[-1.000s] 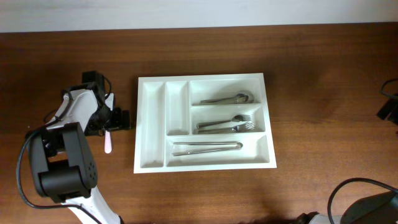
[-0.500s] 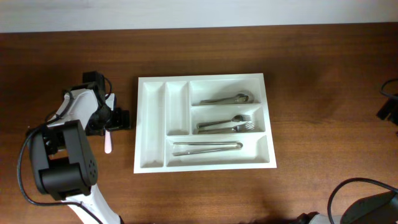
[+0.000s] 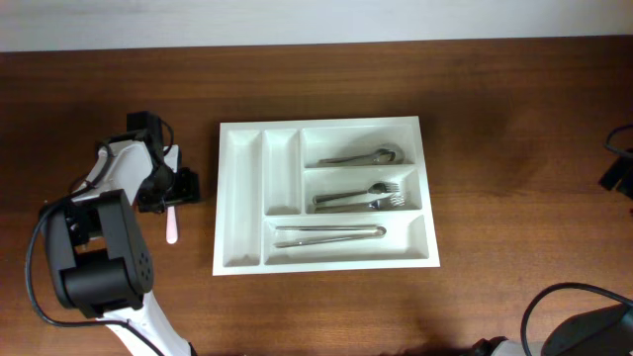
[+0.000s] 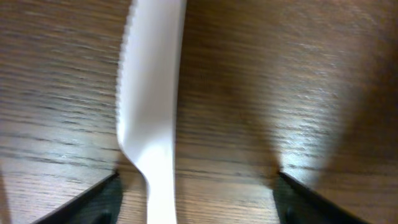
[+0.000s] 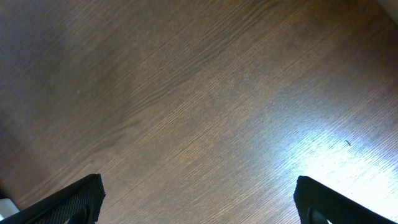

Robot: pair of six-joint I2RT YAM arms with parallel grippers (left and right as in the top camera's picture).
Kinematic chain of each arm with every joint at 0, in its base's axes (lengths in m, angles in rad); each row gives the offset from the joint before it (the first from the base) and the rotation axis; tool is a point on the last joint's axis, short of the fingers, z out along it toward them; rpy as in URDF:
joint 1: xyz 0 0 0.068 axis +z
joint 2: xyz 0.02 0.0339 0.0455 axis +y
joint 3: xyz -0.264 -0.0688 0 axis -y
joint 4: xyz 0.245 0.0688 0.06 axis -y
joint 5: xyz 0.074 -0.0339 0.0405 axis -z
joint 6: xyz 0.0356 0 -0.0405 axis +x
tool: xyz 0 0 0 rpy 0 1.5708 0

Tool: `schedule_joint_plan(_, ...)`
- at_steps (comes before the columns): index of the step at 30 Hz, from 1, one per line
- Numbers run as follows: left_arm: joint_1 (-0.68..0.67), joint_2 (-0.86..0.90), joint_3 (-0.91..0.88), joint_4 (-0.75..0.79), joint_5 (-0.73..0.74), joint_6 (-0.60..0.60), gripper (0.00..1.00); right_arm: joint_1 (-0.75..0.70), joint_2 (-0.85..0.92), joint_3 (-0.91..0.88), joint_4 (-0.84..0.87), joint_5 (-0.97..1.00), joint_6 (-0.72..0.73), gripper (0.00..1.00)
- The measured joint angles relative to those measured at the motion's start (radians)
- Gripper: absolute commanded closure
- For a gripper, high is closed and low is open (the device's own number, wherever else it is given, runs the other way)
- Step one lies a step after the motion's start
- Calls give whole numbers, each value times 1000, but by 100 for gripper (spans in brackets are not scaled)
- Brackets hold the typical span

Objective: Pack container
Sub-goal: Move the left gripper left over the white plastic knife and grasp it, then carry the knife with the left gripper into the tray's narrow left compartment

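Observation:
The container, a white five-compartment tray, lies mid-table holding spoons, forks and tongs; its two narrow left compartments are empty. A white plastic knife lies on the wood left of it. My left gripper hangs low over the knife's upper part. In the left wrist view the serrated knife runs between the parted jaws of the left gripper, close to the left finger, with a wide gap to the right one. My right gripper is open over bare wood.
A black joint of the left arm shows at the front left. A black part of the right arm shows at the right edge, and a cable loops at the front right. A pale wall borders the table's far edge.
The left jaws have narrowed around the knife and the gripper has shifted slightly left. The knife, the tray and the right arm have not moved.

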Motion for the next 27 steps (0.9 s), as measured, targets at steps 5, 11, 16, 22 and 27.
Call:
schedule_joint_plan(5, 20, 1, 1, 7, 8, 6, 70, 0, 0, 0, 0, 0, 1, 1)
schedule_joint_plan(11, 21, 1, 2, 1, 18, 6, 85, 0, 0, 0, 0, 0, 0, 1)
schedule_joint_plan(16, 21, 18, 34, -56, 35, 7, 98, 0, 0, 0, 0, 0, 1, 1)
schedule_joint_plan(22, 21, 34, 129, -118, 47, 6, 98, 0, 0, 0, 0, 0, 1, 1)
schedule_joint_plan(27, 16, 34, 252, -174, 51, 6, 98, 0, 0, 0, 0, 0, 1, 1)
